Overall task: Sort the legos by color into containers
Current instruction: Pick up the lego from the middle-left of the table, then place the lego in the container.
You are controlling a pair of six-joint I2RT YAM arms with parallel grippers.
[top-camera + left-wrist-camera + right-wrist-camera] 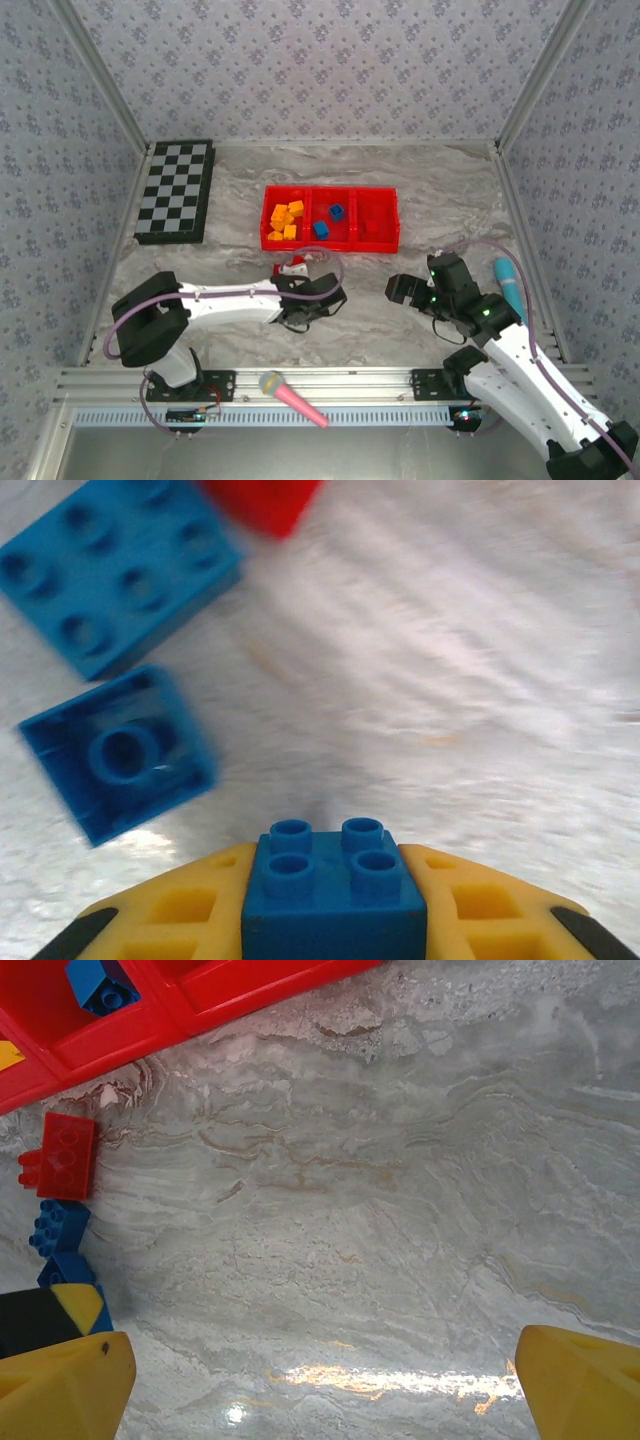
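— Fingers (180, 910), left gripper (330, 865): condition?
— Closed on one blue brick (335, 905), studs up, yellow pads touching both its sides. Ahead-left of the tips: upturned blue brick (115, 755), larger blue brick (120, 565) beyond it
— Right gripper (320, 1385)?
— Spread wide, nothing between. Red tray (250, 995) well ahead, leftward; red brick (62, 1155) ahead of the left tip

Left gripper (330, 872), arm reaching rightward, clamps a blue lego (336, 905); right gripper (325, 1380) gapes wide.
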